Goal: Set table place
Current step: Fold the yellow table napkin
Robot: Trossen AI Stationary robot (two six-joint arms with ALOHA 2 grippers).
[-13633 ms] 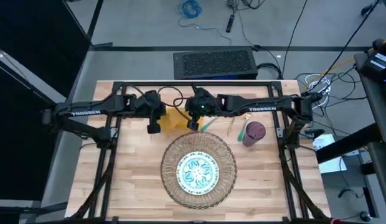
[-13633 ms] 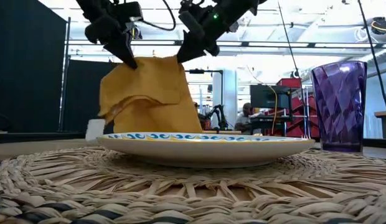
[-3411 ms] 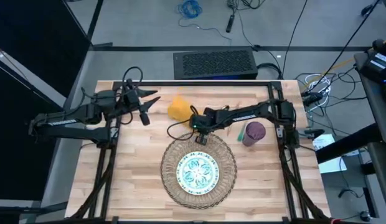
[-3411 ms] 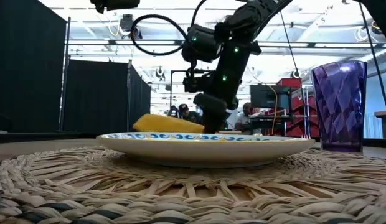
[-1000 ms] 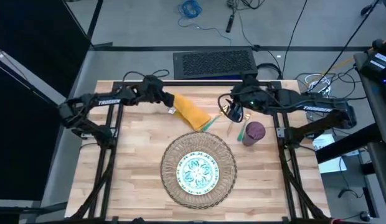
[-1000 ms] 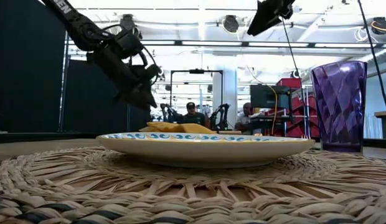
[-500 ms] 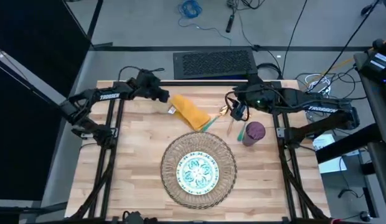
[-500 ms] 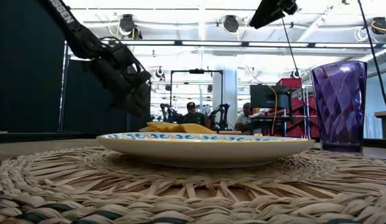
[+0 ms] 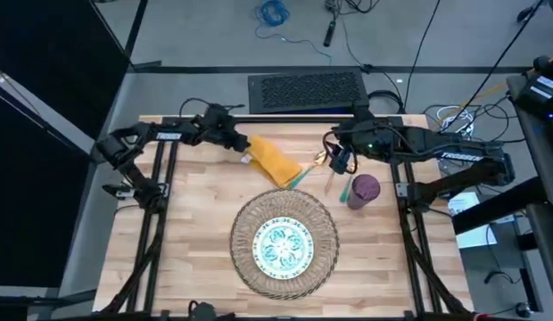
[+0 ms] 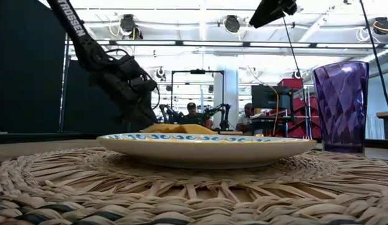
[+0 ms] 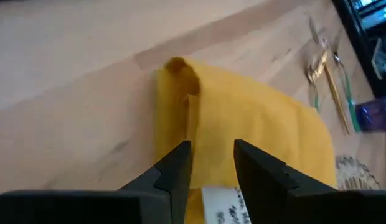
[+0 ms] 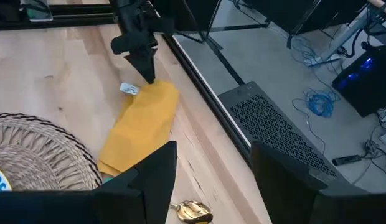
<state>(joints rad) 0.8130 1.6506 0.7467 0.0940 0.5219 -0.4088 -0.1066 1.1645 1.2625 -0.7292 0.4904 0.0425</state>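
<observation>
Jaws of left gripper (image 11: 208, 163) apart, now back over napkin (image 9: 272, 160) end; right gripper (image 12: 208, 168) apart.

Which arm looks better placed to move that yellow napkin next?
The left. Its gripper sits right at the napkin's far end, jaws slightly apart over the cloth, while the right gripper hangs above the cutlery.

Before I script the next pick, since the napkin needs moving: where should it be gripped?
Grip the napkin at its folded far end, where the left gripper already sits. It lies flat and diagonal; its near end just reaches the cutlery and straw mat, so come from the table's far-left side.
</observation>
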